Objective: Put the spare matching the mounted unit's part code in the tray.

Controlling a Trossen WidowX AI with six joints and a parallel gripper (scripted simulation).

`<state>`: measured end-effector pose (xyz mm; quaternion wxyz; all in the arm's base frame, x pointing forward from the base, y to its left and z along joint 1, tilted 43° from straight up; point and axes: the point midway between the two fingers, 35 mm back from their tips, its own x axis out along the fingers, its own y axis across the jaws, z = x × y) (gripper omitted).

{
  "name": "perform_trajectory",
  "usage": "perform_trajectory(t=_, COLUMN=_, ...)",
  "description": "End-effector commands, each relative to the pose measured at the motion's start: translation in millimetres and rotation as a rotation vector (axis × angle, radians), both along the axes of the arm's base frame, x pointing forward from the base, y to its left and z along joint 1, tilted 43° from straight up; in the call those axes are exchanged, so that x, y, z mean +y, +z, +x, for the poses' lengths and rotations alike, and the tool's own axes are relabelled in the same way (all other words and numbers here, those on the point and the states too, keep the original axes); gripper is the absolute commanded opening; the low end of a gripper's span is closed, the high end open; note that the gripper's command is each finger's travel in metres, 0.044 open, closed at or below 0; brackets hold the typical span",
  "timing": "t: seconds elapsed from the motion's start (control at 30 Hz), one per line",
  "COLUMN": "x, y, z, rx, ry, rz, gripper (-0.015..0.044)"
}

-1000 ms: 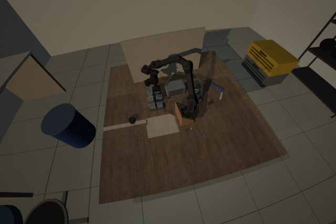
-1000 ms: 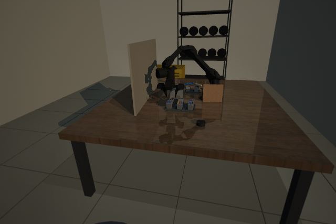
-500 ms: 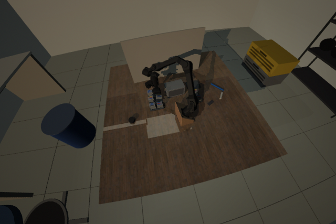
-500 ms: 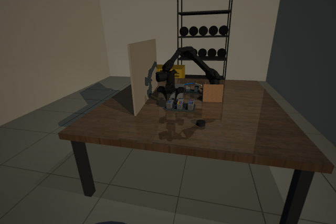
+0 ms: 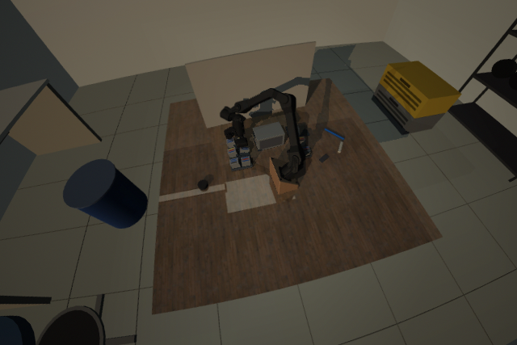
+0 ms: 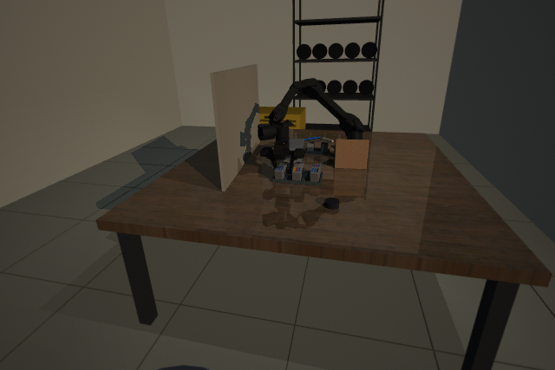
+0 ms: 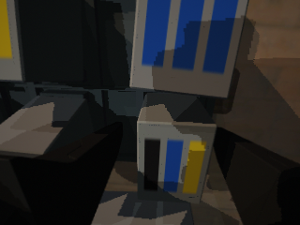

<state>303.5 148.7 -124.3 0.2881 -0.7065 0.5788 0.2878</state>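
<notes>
Black parallel-jaw gripper (image 7: 155, 187) stands part open, empty, over the black-blue-yellow striped grey spare (image 7: 174, 159) (far-left racks); grasp and pale tray (image 5: 250, 193) delivery outstanding.

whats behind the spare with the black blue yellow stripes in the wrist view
Behind the black-blue-yellow spare sits a spare with three blue stripes. Its base, and whatever lies beyond it, is covered.
</notes>
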Motion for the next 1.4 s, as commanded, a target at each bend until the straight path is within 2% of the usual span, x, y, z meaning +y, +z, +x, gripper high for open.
perform_trajectory(t=0.0, x=-2, y=-1, z=0, rx=0.0, ry=0.006, rz=-0.005, gripper=0.03)
perform_trajectory(t=0.1, x=-2, y=-1, z=0, rx=0.0, ry=0.006, rz=-0.005, gripper=0.03)
perform_trajectory(t=0.27, x=-1, y=-1, z=0, rx=0.001, ry=0.0, rz=-0.001, gripper=0.0169)
perform_trajectory(t=0.57, x=-1, y=-1, z=0, rx=0.001, ry=0.0, rz=-0.001, gripper=0.0109)
perform_trajectory(t=0.7, x=-1, y=-1, z=0, rx=0.001, ry=0.0, rz=-0.001, gripper=0.0004)
perform_trajectory(t=1.03, x=3, y=3, z=-1, rx=0.001, ry=0.001, rz=0.0, gripper=0.0)
perform_trajectory(t=1.37, x=51, y=57, z=-13, rx=0.002, ry=0.006, rz=-0.002, gripper=0.0)
